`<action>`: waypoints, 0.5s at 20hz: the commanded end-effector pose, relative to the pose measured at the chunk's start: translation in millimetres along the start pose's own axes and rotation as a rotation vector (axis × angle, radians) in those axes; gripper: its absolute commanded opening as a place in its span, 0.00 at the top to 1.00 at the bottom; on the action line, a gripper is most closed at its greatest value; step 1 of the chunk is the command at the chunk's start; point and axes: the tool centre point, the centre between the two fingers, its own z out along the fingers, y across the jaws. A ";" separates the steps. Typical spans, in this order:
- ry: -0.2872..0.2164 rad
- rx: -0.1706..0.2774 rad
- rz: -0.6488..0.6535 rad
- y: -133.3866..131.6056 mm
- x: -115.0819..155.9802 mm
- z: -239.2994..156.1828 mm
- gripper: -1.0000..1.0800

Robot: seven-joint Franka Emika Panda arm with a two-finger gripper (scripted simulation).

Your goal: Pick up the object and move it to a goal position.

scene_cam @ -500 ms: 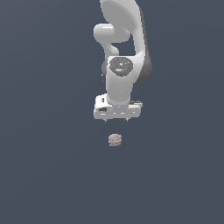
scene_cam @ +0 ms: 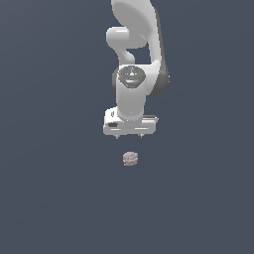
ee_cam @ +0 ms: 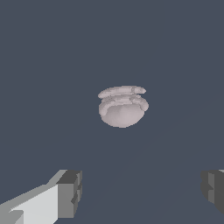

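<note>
Right now the white arm [scene_cam: 133, 94] is hanging straight down over a plain dark grey tabletop [scene_cam: 54, 198], its round wrist joint facing the exterior camera. Its pincer [scene_cam: 129, 136] is sitting above the object [scene_cam: 130, 158], with a clear gap of grey between the two; nothing is touching. In the exterior view only two short finger stubs are poking out from under the wide white hand block, set apart from each other, and the object is lying below the space between them.

The wrist view is showing the pincer [ee_cam: 142, 190] spread wide: one grey-tipped finger [ee_cam: 69, 194] is standing at one edge of the picture and the other finger [ee_cam: 213, 189] at the opposite edge, with bare tabletop between them and nothing gripped. The object [ee_cam: 123, 106] is lying beyond the fingertips, well clear of both and roughly in line with the gap between them.

The object itself is a small pinkish-grey lump, rounded on one side and ridged in a few stacked, bumpy layers on the other. It is looking much smaller than the hand block above it. It is sitting alone on the tabletop, in line with the arm's wrist joint in the exterior view, almost directly under the pincer.
</note>
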 end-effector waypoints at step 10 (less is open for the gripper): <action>0.000 0.003 0.043 1.8 0.7 2.4 0.04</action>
